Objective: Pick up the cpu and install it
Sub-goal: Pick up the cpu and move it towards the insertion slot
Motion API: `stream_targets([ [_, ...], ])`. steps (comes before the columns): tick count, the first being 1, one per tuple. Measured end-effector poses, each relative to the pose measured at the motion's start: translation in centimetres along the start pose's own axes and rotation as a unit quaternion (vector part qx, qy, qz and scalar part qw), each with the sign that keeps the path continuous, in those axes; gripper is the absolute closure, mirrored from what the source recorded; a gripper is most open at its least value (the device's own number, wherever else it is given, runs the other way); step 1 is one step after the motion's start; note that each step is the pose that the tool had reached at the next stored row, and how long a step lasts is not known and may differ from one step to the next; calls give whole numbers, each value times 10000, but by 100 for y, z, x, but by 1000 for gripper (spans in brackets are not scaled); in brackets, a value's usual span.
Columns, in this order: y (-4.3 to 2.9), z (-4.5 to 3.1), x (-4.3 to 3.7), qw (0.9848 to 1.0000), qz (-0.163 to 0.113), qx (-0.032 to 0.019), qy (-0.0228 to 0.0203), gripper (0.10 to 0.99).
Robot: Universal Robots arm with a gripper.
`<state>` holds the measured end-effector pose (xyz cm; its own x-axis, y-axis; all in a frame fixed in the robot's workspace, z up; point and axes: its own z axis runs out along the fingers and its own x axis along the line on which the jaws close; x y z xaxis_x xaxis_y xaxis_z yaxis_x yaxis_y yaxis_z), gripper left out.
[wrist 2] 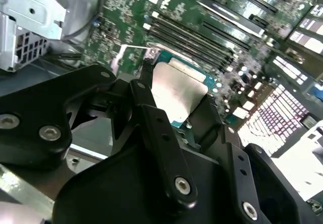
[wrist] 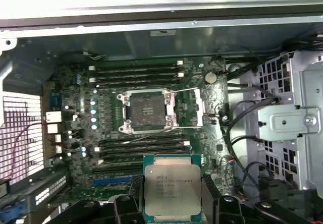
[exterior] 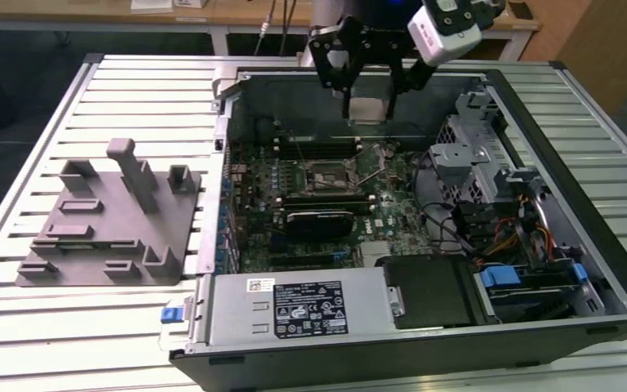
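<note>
So the gripper (exterior: pixel 369 104) is clamped on the cpu (exterior: pixel 368 112), with its black fingers (wrist: pixel 135 196) pinching two opposite edges of the chip. In both wrist views the silver lid is in plain sight between them. The green board edge peeks out around it in the first wrist view.

The chip is up in the air over the open pc case (exterior: pixel 575 245), which lies on the slatted table (exterior: pixel 30 106). It sits toward the case wall farthest from the power supply (exterior: pixel 291 309), and it's clear of the motherboard (exterior: pixel 395 216) below.

The socket (wrist: pixel 146 110) is well apart from the chip, roughly mid-board. Its metal frame (wrist: pixel 198 108) is flipped open to one side and the wire lever is up, so the dark square of contacts is exposed.

It's tight around the socket, though. Rows of memory slots (wrist: pixel 136 71) run along two opposite sides of it. The drive cage (exterior: pixel 475 147) and a bunch of black cables crowd the board's edge on the exterior view's right. Straight above the socket looks open.

The grey plastic fixture (exterior: pixel 112 220) is outside the case, near the table's edge on the exterior view's left, well away from the arm.
</note>
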<state>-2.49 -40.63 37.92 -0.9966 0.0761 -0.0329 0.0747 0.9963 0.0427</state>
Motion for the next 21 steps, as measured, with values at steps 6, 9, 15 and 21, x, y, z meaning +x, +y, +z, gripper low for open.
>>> stream_targets([
  [6, 9, 86, -159, 10000, 1, 3, 24, 545],
  [9, 8, 141, -179, 10000, 1, 3, 28, 545],
  [15, 6, 250, -168, 10000, 1, 4, 29, 545],
  [21, 5, 357, -102, 10000, 2, 5, 29, 545],
])
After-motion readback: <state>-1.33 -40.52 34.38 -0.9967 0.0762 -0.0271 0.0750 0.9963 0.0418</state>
